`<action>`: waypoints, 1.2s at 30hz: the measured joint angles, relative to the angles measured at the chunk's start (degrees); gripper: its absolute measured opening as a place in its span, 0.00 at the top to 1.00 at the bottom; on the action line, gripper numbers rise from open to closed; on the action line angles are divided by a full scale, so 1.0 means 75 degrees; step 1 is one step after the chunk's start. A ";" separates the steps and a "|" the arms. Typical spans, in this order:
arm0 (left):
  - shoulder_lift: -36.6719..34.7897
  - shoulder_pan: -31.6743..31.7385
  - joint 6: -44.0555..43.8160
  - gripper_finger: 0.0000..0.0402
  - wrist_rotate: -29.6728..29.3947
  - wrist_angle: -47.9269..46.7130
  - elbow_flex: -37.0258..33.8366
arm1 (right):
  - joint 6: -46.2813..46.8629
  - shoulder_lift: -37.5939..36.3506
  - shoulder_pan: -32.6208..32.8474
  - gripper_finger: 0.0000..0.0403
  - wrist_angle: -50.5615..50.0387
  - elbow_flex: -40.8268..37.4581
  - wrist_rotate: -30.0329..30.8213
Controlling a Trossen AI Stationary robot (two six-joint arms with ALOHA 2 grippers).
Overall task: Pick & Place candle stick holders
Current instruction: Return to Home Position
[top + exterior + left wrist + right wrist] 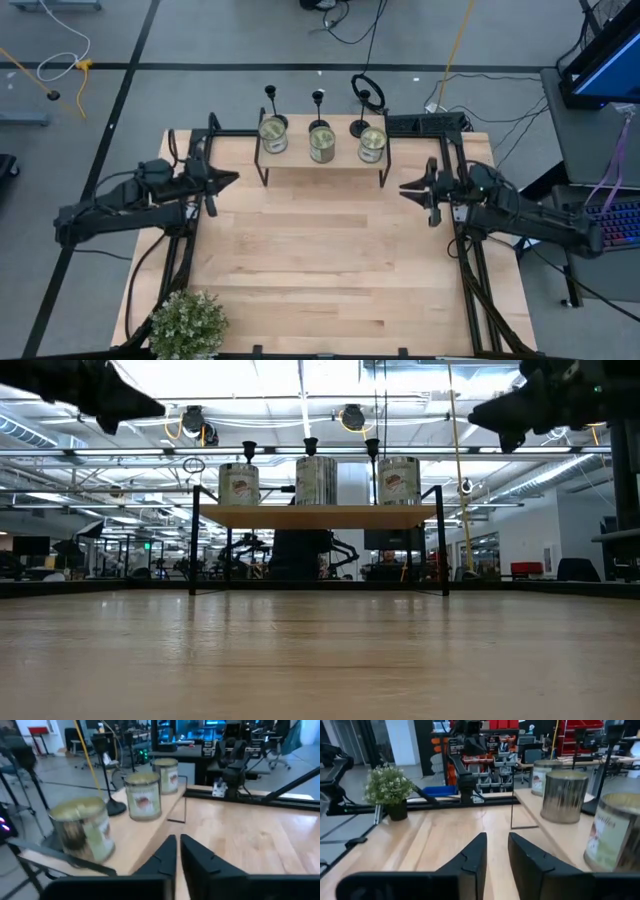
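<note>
Three matte-black candle stick holders (pixel 270 95) (pixel 318 98) (pixel 359 127) stand upright on their disc bases at the far edge of a raised wooden shelf (pixel 322 172), behind three tin cans. In the low view their tops (pixel 249 450) (pixel 310 445) (pixel 372 448) rise above the cans. My left gripper (pixel 234 179) hovers at the shelf's left end, level, shut and empty. My right gripper (pixel 403 187) hovers at the shelf's right end, slightly open and empty.
Three tin cans (pixel 273 133) (pixel 322 142) (pixel 372 144) stand on the shelf in front of the holders. A leafy green potted plant (pixel 188 322) stands at the table's near left corner. Black frame rails (pixel 462 260) run along both table sides. Bare wood (pixel 320 260) lies between the arms.
</note>
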 joint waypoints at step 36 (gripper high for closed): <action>-0.1073 0.0000 0.0099 0.95 0.0119 0.3116 -0.2958 | 0.0640 -0.1617 -0.0003 0.96 0.1472 -0.2513 0.1843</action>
